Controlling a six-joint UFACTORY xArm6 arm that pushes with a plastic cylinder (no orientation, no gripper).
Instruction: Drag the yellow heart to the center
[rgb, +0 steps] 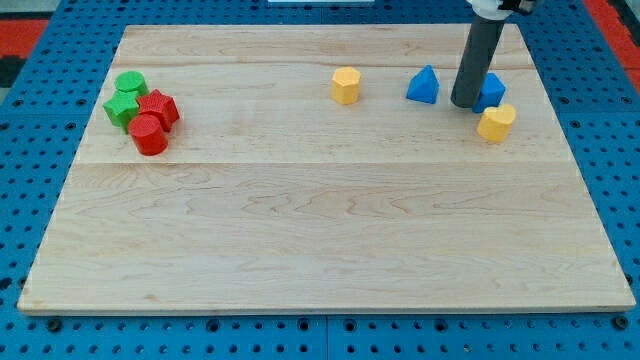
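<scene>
The yellow heart lies near the view's right edge of the wooden board, in the upper part. My tip stands just to its upper left, a small gap away. The rod hides part of a blue block, which sits right above the heart. A blue triangular block is just left of my tip.
A yellow hexagonal block sits at the top middle. At the view's left, a green cylinder, a green star-like block, a red block and a red cylinder are clustered together. Blue pegboard surrounds the board.
</scene>
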